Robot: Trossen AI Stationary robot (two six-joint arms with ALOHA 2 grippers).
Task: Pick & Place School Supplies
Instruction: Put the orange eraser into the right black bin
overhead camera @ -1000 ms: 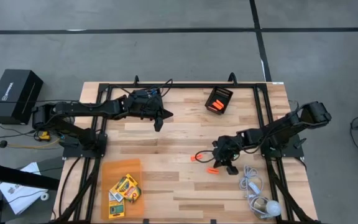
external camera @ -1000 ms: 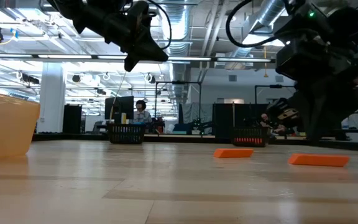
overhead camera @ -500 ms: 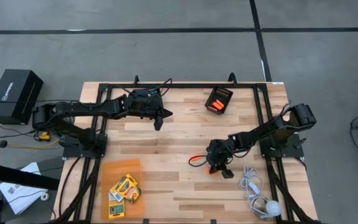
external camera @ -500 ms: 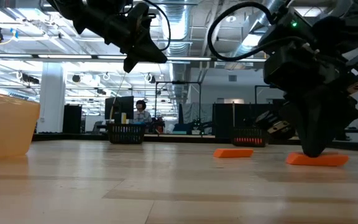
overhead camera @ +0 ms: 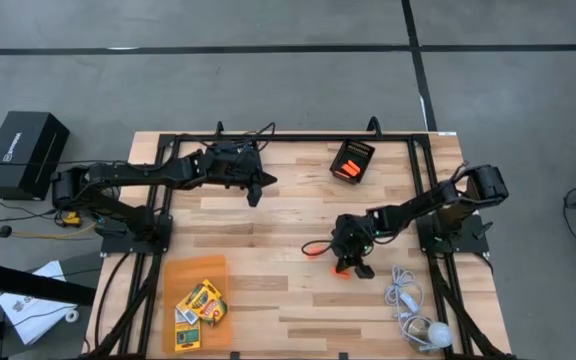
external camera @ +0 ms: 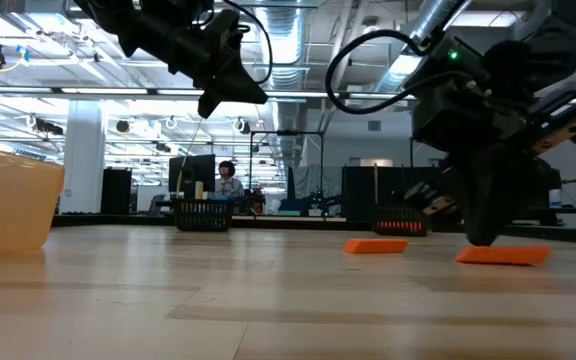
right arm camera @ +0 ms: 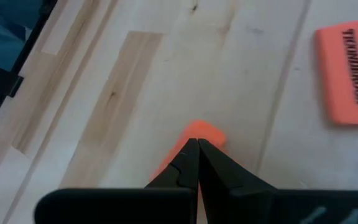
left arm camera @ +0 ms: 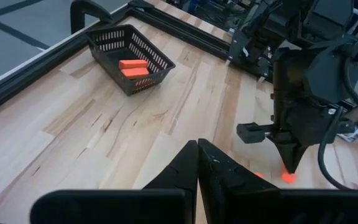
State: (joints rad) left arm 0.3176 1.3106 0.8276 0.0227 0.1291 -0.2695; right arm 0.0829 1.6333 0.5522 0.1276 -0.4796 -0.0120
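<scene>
Two stubby orange pieces lie flat on the wooden table. My right gripper [overhead camera: 348,265] is shut, and its tips stand low over the near end of one piece [right arm camera: 201,132], also seen in the low view [external camera: 508,255]. The other orange piece [right arm camera: 351,73] lies a little way off toward the table's left [overhead camera: 313,251]. My left gripper [overhead camera: 256,198] hangs shut and with nothing in it, high above the table's far middle [external camera: 208,103]. Yellow-and-green crayon boxes [overhead camera: 200,303] lie in an orange tray at the near left. No scissors show. My right gripper comes slanting down from the table's right with its shut fingertips [external camera: 481,238] at the end of the orange piece [right arm camera: 191,134]. The piece lies flat on the table. Whether the tips touch it or stand just above it, I cannot tell.
A black mesh basket [overhead camera: 352,160] with orange pieces in it stands at the far right of the table [left arm camera: 129,59]. A white cord with a round bulb [overhead camera: 415,315] lies at the near right. The orange tray's wall [external camera: 8,205] rises at the near left.
My right gripper has gone toward the table's left and down, staying shut, and has come to the end of the nearer orange piece.
</scene>
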